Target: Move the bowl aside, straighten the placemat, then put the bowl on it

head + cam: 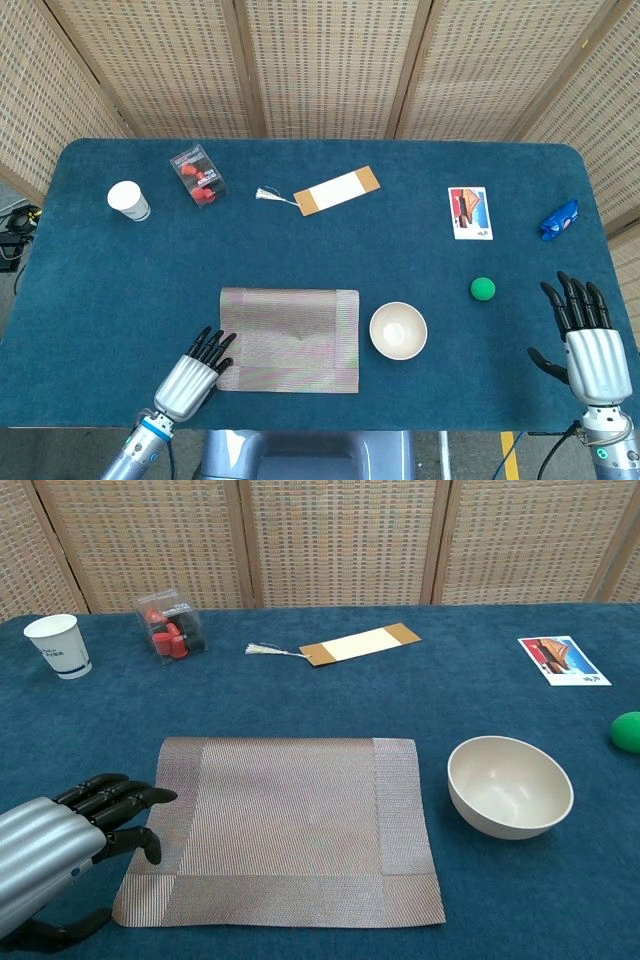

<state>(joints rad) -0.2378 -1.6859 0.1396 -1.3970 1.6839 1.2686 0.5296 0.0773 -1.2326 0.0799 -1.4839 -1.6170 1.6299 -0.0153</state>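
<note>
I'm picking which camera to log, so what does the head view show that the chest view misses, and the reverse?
Only the head view shows the right hand, open at the table's near right corner, and a blue object at the far right edge. The chest view adds no object of its own; it just shows things closer. Both show the left hand at the placemat's near left corner, the bowl right of the mat, the cup and the green ball.

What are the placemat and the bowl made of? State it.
Placemat: looks like woven vinyl or similar fibre, matte, with fine ribbed lines and a border with square corner blocks.
Bowl: smooth cream, faintly glossy, evenly thin rim; ceramic or melamine plastic, the look leaves it open.
</note>
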